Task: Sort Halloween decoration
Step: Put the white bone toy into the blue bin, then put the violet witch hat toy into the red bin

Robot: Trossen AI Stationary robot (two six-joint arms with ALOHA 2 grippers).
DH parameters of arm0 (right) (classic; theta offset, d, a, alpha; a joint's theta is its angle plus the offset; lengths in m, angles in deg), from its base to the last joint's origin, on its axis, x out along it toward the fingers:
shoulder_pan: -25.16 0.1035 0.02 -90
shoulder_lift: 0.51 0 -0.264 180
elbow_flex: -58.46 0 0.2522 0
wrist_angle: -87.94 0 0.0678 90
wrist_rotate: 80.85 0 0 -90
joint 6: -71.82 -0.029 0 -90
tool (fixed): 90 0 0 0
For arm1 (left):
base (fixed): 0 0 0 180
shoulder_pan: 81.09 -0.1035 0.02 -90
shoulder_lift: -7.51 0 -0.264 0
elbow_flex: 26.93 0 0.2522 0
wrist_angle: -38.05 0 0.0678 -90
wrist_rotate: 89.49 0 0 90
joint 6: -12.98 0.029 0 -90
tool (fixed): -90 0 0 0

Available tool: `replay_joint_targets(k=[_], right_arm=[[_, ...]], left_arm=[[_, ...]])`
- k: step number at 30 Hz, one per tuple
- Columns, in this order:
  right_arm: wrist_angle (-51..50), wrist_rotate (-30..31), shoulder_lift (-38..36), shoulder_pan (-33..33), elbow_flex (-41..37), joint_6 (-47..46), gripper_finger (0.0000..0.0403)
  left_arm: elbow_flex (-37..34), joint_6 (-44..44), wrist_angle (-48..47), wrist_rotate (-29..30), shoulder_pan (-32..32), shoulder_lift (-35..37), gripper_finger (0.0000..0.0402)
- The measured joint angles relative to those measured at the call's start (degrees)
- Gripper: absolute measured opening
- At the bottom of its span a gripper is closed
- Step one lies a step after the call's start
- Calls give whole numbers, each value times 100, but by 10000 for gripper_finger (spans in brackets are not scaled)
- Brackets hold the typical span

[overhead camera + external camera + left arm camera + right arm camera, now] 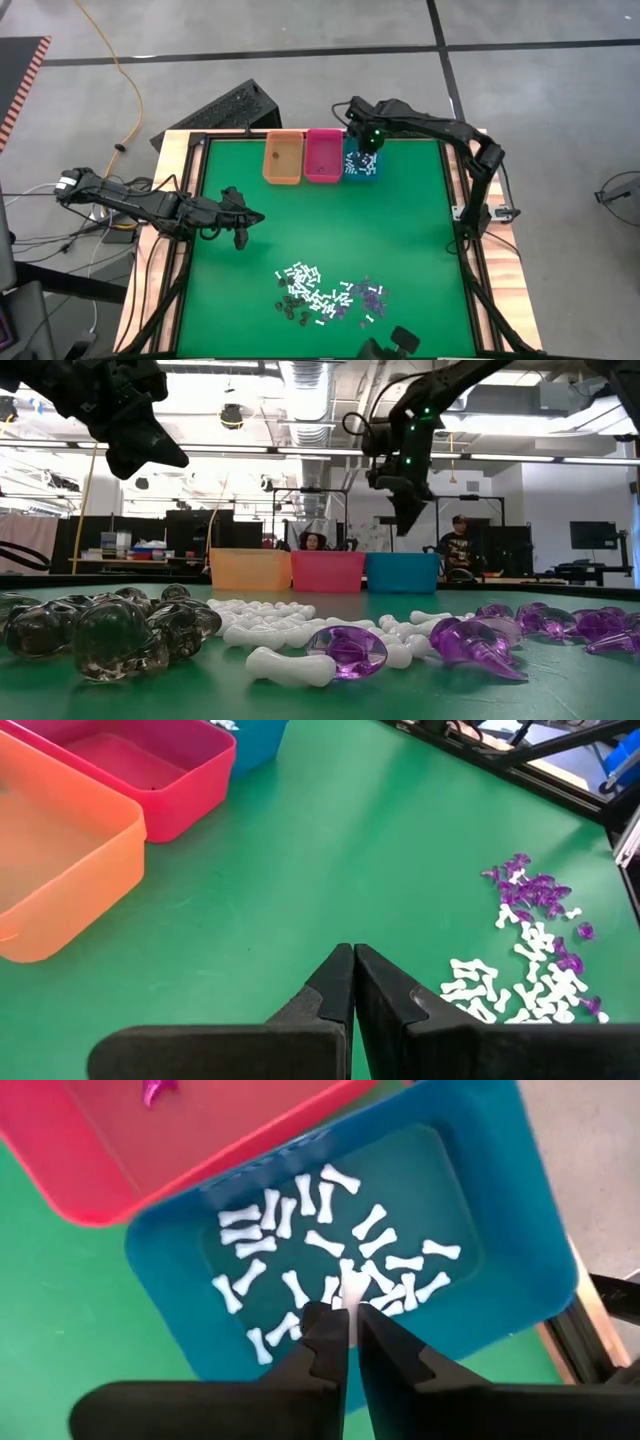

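The green desk [320, 230] carries everything, and the two dark arms reach over it from opposite sides. At its far edge three bins stand in a row, touching: an orange bin [283, 159], a pink bin [324, 155] and a teal bin [362, 166]. The right tool [349, 1312] hangs directly above the teal bin, its fingers parted only by a narrow gap in which a white bone-shaped piece [352, 1290] sits; whether the fingers grip that piece or it is loose between them cannot be told. Below this tool, on the teal bin's floor, lies a scatter of white bones [300, 1230]. The pink bin beside it holds one purple bit [155, 1089]. The left tool [353, 982] hovers over bare green, well apart from the bins, its fingers pressed together and holding nothing. Ahead of that tool and nearer the desk's front edge lies the heap of Halloween decoration [325, 297]: white bones in the middle, purple bits [370, 296] on one side, dark bits [288, 308] on the other
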Motion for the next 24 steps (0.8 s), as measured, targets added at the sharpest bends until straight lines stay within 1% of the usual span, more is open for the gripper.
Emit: replay_joint_targets(k=[5, 11, 15, 19, 21, 24], right_arm=[[-46, 0, 241, -8, 1, 88, 91], [14, 216, 247, 53, 4, 140, 142], [-144, -110, 40, 283, 2, 115, 159], [-480, -621, -205, 937, 4, -169, 158], [-733, -771, -302, 1454, 4, -471, 154], [-1109, -793, -420, 2353, 4, -933, 150]], left_arm=[[-2, -2, -3, -22, 0, 0, 0], [-2, 5, -2, -56, 2, 0, 0], [-2, 1, -23, -60, 2, 0, 0], [-2, 0, -117, -61, 2, 1, 0], [-2, -2, -119, -61, 2, 0, 0], [-2, -17, -118, -63, 2, 2, 0]])
